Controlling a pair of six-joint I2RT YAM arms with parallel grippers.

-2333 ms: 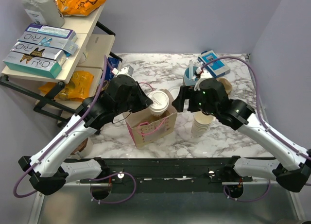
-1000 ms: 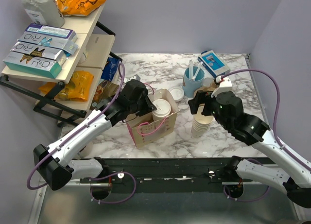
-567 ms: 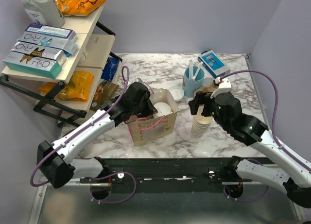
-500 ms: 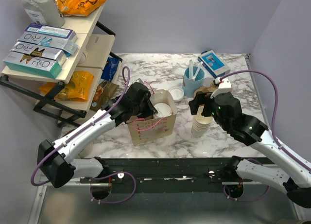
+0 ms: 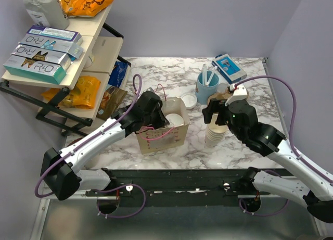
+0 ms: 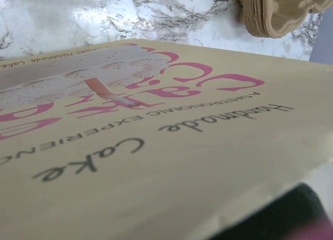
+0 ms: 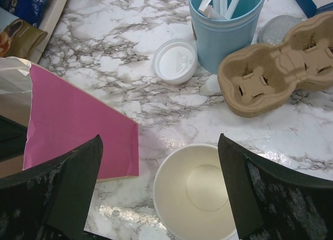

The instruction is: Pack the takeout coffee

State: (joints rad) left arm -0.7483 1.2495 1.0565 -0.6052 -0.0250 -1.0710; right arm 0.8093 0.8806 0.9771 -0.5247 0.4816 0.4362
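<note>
The coffee cup (image 5: 175, 117) stands inside the paper bag (image 5: 162, 139), with its lid showing. The left gripper (image 5: 159, 114) reaches into the bag, and I cannot tell whether it grips the cup. The right gripper (image 7: 159, 146) is spread wide above empty stacked cups (image 7: 197, 190) right of the bag.

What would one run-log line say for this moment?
left gripper: reaching in at takeout coffee inside paper cake bag, grip unclear | right gripper: open, above paper cup stack | status: coffee held or released, can't tell

Expect bright, even light from above. Glare patches sit on the marble tabletop (image 7: 156, 141). In your left wrist view, the paper bag (image 6: 156, 162) fills the frame; its nearest print blurs.
</note>
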